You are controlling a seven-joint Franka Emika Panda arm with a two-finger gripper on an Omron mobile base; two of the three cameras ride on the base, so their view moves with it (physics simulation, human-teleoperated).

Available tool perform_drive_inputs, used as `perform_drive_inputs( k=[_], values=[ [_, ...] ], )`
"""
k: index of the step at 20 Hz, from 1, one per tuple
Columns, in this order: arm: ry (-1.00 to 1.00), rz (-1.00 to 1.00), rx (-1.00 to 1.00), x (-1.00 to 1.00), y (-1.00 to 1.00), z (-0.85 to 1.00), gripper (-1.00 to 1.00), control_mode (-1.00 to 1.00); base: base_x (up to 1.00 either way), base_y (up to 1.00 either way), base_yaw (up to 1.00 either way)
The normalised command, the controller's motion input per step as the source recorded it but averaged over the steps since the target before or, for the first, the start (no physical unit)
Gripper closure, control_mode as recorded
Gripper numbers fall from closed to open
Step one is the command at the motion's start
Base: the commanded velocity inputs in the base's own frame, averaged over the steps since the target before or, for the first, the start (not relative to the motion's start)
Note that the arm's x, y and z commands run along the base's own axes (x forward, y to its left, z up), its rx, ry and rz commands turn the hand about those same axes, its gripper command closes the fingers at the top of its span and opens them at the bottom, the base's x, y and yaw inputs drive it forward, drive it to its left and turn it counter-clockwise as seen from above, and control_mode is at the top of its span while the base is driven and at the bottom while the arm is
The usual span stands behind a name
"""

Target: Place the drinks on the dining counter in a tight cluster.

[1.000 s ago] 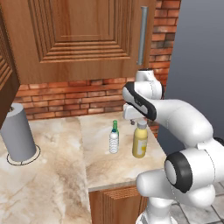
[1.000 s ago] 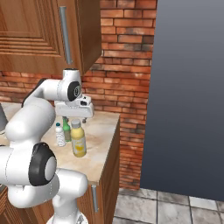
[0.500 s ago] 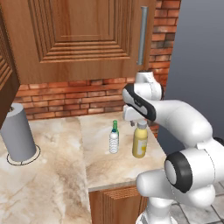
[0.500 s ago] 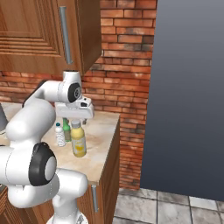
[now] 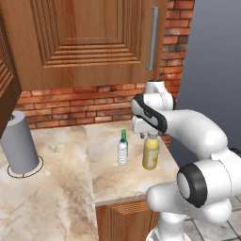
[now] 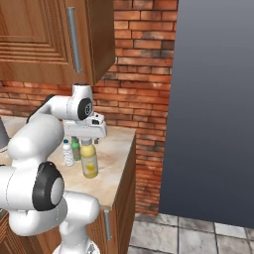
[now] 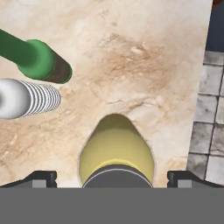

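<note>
Green bottle (image 6: 75, 147) half hidden behind water bottle (image 6: 67, 153)

There were 3 bottles standing on the small marble counter (image 5: 117, 176): 1 yellow juice bottle (image 5: 150, 151), 1 white water bottle (image 5: 122, 153) and 1 green glass bottle (image 5: 124, 136). There was 1 grey cylinder (image 5: 19, 143) on the neighbouring stretch of stone top. Above hung 1 wooden cabinet door (image 5: 89, 42) with 1 vertical metal handle (image 5: 152, 38). There was 1 brick wall (image 6: 144, 94) behind, and 1 flat grey panel (image 6: 213, 109) stood beside the counter.
</note>
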Motion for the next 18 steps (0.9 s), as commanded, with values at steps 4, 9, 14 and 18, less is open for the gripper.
perform_drive_inputs(
  k=[4,9,14,18],
  values=[
    [0.00,0.00,0.00,0.00,0.00,-0.04,-1.00,-1.00,0.00,0.00,0.00],
    [0.00,0.00,0.00,0.00,0.00,0.00,-1.00,-1.00,0.00,0.00,0.00],
    [0.00,0.00,0.00,0.00,0.00,0.00,1.00,-1.00,0.00,0.00,0.00],
    [0.00,0.00,0.00,0.00,0.00,0.00,1.00,-1.00,0.00,0.00,0.00]
  ],
)
